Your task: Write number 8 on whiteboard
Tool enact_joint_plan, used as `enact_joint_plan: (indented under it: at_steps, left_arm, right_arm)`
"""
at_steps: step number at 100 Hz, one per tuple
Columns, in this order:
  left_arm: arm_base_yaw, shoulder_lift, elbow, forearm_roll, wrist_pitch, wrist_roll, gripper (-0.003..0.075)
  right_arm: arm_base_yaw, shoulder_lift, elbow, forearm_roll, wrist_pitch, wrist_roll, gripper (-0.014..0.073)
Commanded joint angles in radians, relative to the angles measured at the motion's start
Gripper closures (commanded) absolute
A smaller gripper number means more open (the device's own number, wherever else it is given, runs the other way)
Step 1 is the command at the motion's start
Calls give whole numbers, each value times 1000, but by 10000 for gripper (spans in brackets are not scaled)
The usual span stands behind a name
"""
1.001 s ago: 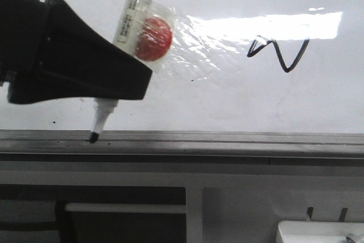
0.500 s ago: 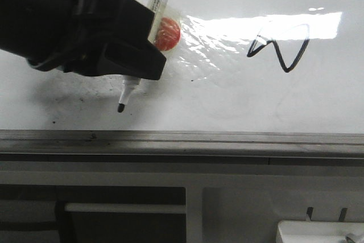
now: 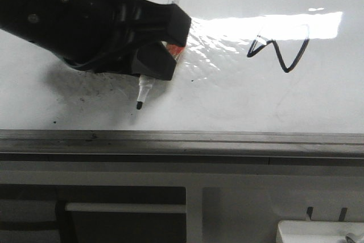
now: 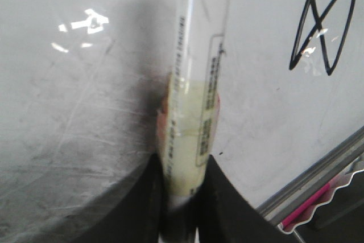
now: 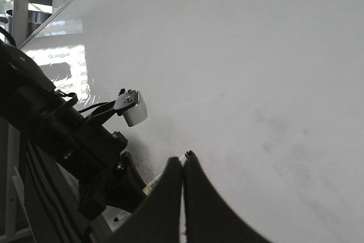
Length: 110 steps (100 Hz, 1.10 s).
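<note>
While our left gripper (image 3: 153, 64) holds the marker (image 3: 143, 91) clamped, its long axis tilted with the tip just off the whiteboard (image 3: 239, 106), the number 8 (image 3: 278, 53) lies well apart beyond the gripper's right side, so we judge this arm the nearer.

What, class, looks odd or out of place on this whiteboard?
The number 8 is misshapen: a small pointed loop joined to a zigzag, not two closed loops. Grey smudges mark the whiteboard near the marker tip.

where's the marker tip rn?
Front view: marker tip hangs left of centre over the whiteboard, below the left end effector, above the metal rail, left of the number 8.
</note>
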<state>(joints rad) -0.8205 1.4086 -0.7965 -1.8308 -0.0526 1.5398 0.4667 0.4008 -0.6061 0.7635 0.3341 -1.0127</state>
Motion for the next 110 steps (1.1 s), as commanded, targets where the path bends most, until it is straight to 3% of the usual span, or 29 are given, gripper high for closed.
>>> enact_joint_plan:
  at_steps: [1, 23, 49, 68, 90, 110]
  left_arm:
    - [3, -3, -37, -35, -75, -17, 741]
    - [3, 11, -38, -33, -118, -39, 721]
    - [3, 11, -38, -33, -155, -71, 378]
    - [3, 3, -38, -33, -165, -75, 220]
    - [-21, -136, -30, -33, -144, -71, 193]
    - [-80, -394, 111, -27, -142, -65, 199]
  right_arm:
    - [-2, 6, -35, 19, -67, 3, 657]
    - [-2, 6, -35, 19, -67, 3, 657]
    - [-2, 6, -35, 19, -67, 3, 657]
    - [-2, 6, -35, 19, -67, 3, 657]
    - [-2, 6, -35, 15, 20, 3, 657]
    - [-3, -43, 2, 12, 60, 3, 655]
